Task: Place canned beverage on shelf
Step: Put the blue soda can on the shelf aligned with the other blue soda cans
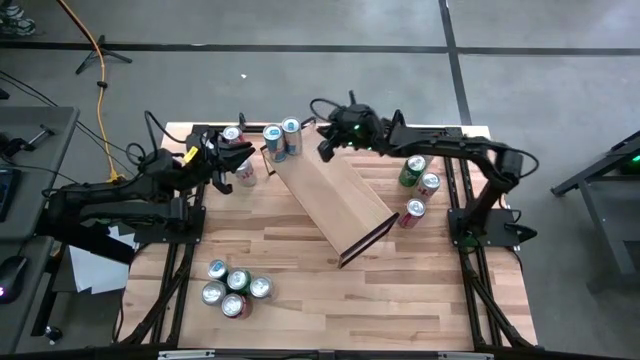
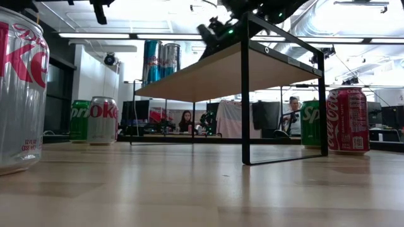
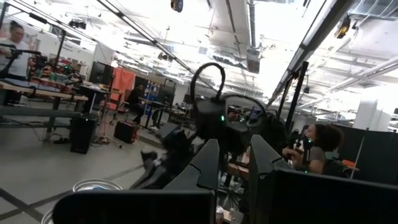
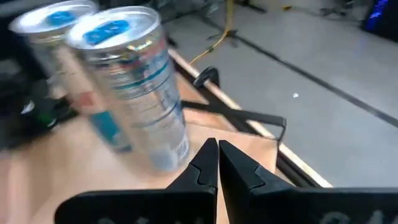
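Note:
The shelf (image 1: 335, 195), a pale plank on a thin black frame, stands slantwise across the middle of the table. Two tall silver-and-blue cans (image 1: 291, 128) (image 1: 272, 135) stand upright on its far end; they also show in the right wrist view (image 4: 134, 87) (image 4: 43, 25). My right gripper (image 1: 325, 150) (image 4: 217, 155) hovers shut above that far end, just right of the cans, touching nothing. My left gripper (image 1: 240, 157) (image 3: 233, 155) waits raised at the table's far left, its fingers shut, nothing in it.
Two cans (image 1: 232, 135) (image 1: 245, 175) stand at the far left by my left gripper. Three cans (image 1: 413, 170) (image 1: 428, 185) (image 1: 413, 213) stand right of the shelf. Several cans (image 1: 235, 290) cluster at the near left. People sit in the room beyond.

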